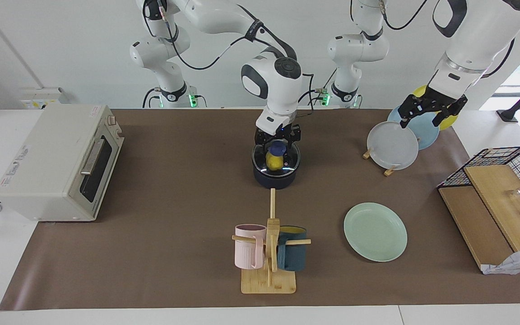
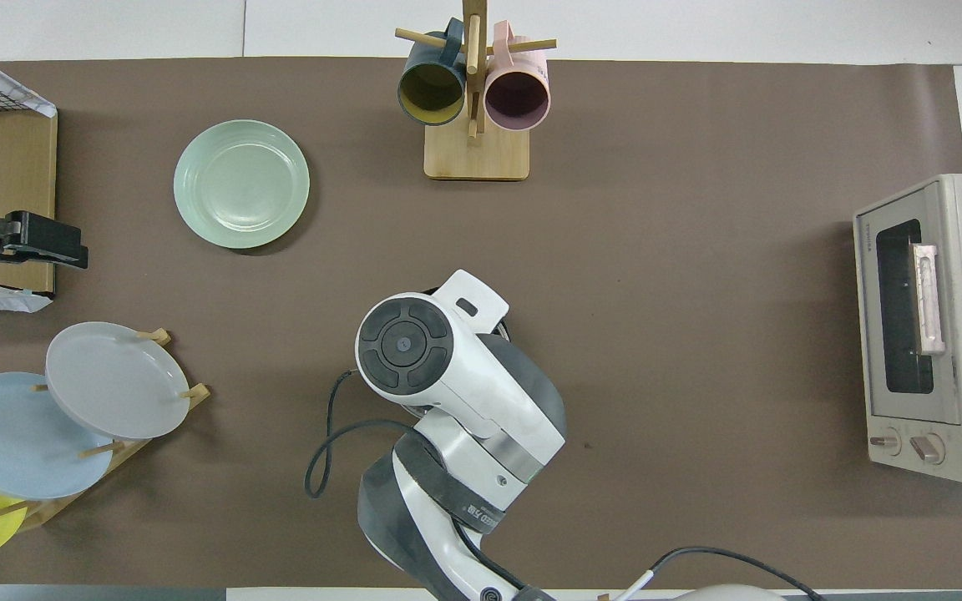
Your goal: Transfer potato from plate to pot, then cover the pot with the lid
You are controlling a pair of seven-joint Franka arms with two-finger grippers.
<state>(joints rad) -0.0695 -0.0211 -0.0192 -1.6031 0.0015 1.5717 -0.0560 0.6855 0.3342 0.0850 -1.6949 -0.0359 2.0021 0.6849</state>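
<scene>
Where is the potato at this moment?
In the facing view, the potato sits inside the pot under the glass lid, mid-table, nearer to the robots than the mug rack.

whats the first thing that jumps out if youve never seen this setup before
The yellow potato glowing through the glass lid on the dark pot at mid-table, with the right gripper just over the lid's blue knob. Next, the empty mint-green plate, farther from the robots toward the left arm's end. The left gripper waits over the rack of upright plates.
</scene>
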